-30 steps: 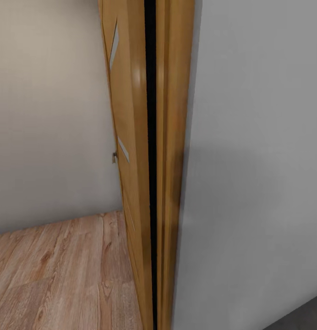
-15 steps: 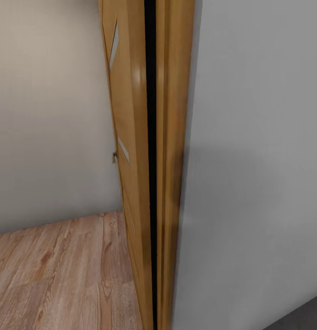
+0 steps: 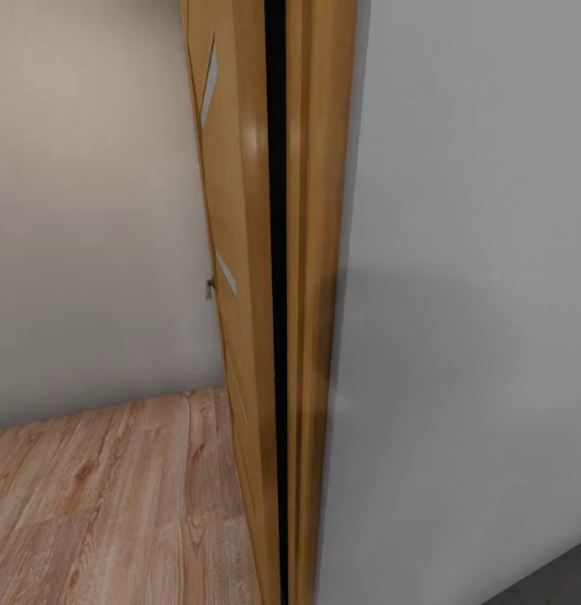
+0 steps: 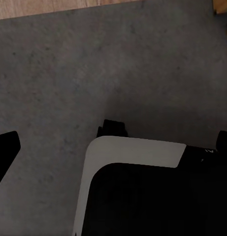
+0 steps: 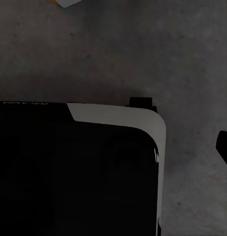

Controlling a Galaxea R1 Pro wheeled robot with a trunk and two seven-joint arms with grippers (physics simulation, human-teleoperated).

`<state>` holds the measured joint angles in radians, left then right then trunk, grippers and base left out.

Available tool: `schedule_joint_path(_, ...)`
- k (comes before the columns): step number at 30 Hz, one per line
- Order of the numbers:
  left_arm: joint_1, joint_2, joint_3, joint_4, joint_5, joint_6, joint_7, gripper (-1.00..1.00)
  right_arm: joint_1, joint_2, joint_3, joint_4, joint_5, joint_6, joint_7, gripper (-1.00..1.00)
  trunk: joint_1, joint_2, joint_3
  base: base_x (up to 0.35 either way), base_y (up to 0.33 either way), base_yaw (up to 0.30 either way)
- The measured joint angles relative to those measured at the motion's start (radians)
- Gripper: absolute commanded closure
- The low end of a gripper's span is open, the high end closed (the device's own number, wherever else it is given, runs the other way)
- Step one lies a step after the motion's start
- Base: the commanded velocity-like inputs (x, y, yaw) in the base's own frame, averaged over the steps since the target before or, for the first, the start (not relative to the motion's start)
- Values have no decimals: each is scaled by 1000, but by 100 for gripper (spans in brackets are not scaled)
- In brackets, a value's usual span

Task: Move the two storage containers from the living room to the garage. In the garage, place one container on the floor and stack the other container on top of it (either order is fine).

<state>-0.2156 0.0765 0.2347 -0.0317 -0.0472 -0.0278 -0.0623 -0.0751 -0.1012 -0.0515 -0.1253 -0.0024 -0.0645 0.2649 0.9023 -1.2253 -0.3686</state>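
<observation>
The head view faces the edge of a wooden door [image 3: 240, 277] standing ajar against a grey wall [image 3: 467, 294], light plank floor [image 3: 106, 504] to its left; both wrist views look down on dark concrete floor [image 4: 93, 73] past the robot's base [image 4: 138, 196]; no container is in sight, so which arm is nearer cannot be judged; whether either gripper is open or closed I cannot tell

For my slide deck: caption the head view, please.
Wooden door seen edge-on beside a grey wall, wood plank floor below.
</observation>
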Motion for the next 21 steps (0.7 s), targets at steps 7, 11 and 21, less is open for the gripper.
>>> schedule_joint_path(7,0,0,0,0,0,0,0,-100,0,0,0,0,0,0,0,-100,0,0,0,0,0,0)
schedule_joint_path(11,0,0,0,0,0,0,0,-100,0,0,0,0,0,0,0,-100,0,0,0,0,0,17)
schedule_joint_path(21,0,0,0,0,0,0,0,-100,0,0,0,0,0,0,0,-100,0,0,-7,0,0,123)
